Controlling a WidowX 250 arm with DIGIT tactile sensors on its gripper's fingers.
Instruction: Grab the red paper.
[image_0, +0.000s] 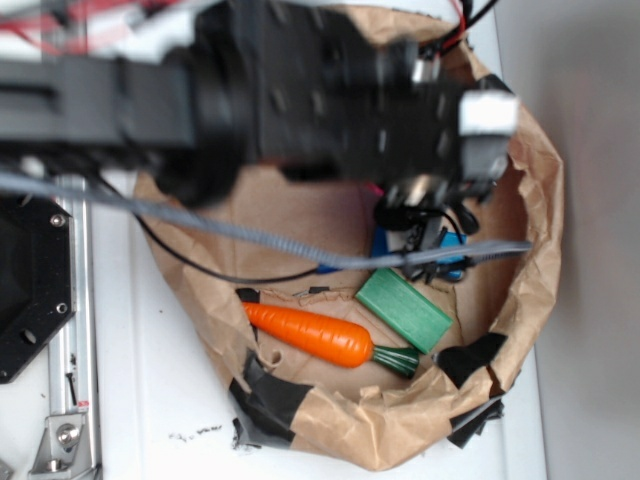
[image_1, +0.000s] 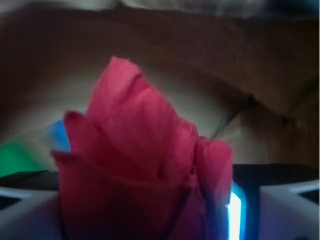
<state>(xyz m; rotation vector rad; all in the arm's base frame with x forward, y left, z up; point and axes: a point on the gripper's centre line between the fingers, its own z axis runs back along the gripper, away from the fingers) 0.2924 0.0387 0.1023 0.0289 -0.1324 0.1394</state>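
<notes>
The red paper (image_1: 140, 165) is a crumpled red wad that fills the middle of the wrist view, right between my two white fingers (image_1: 27, 217). Its left side lies against the left finger; a narrow gap with blue showing through stays at its right side. My gripper (image_0: 420, 215) hangs low inside the brown paper nest (image_0: 540, 200), over the blue block (image_0: 455, 245), with its jaws standing wide apart around the wad. In the exterior view the arm and gripper hide the red paper.
A green block (image_0: 403, 310) and an orange toy carrot (image_0: 310, 335) lie on the nest floor in front of the gripper. The nest's crumpled wall, patched with black tape (image_0: 270, 395), rings the area. A grey cable (image_0: 250, 235) crosses the nest.
</notes>
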